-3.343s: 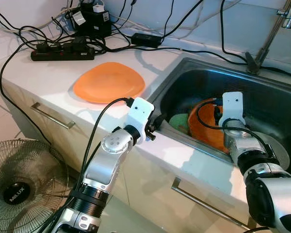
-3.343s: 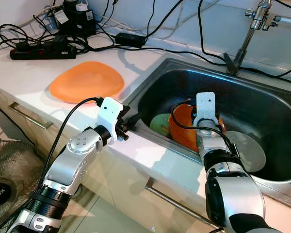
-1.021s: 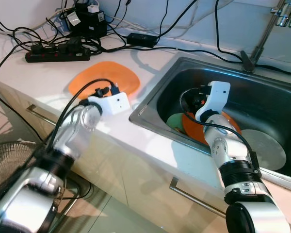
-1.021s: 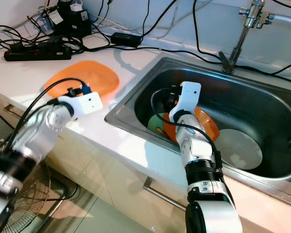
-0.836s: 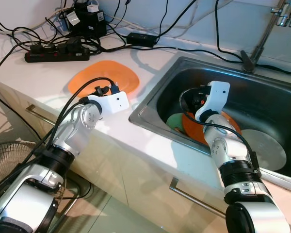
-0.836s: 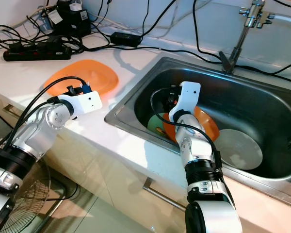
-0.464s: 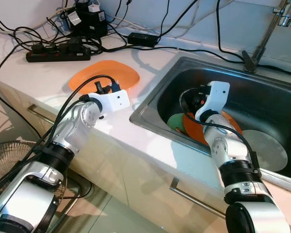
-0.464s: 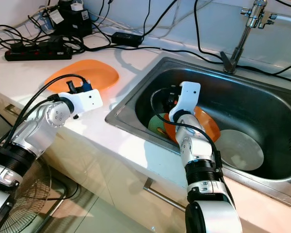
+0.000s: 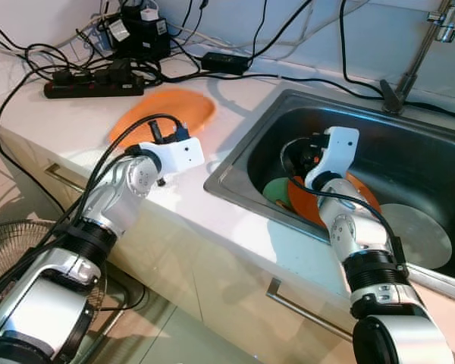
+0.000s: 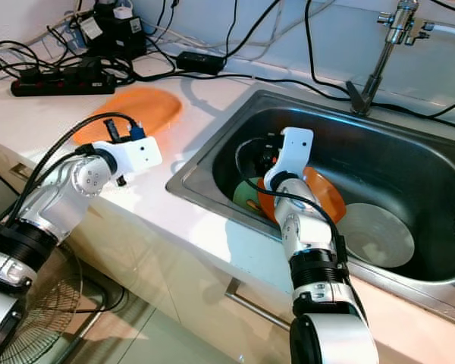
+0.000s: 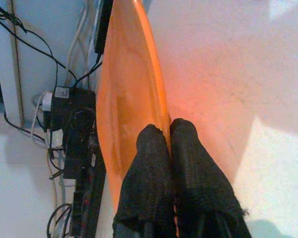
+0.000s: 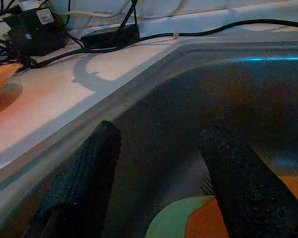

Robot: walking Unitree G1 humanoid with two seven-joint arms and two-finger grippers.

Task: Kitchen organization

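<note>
Left eye view: the left gripper (image 9: 161, 135) pinches the near rim of the orange plate (image 9: 167, 112) on the white counter (image 9: 205, 220). Against 0.5 s ago the plate's near edge now sits higher, tilted off the counter, and shows thinner. A black power strip (image 9: 91, 85) lies at 10 o'clock of the plate, among cables.

Right eye view: the right arm reaches into the steel sink (image 10: 409, 163), unchanged from 0.5 s ago. An orange dish (image 10: 322, 193), a green dish (image 10: 246, 193) at its 9 o'clock and a grey plate (image 10: 379, 233) at its 4 o'clock lie on the sink floor. The tap (image 10: 390, 30) stands at 1 o'clock of the sink.

Left wrist view: both black fingers (image 11: 151, 168) are pressed together on the orange plate's rim, which stands edge-on.

Right wrist view: the right gripper (image 12: 159, 148) hangs spread wide inside the sink, holding nothing, above the green and orange dishes.
</note>
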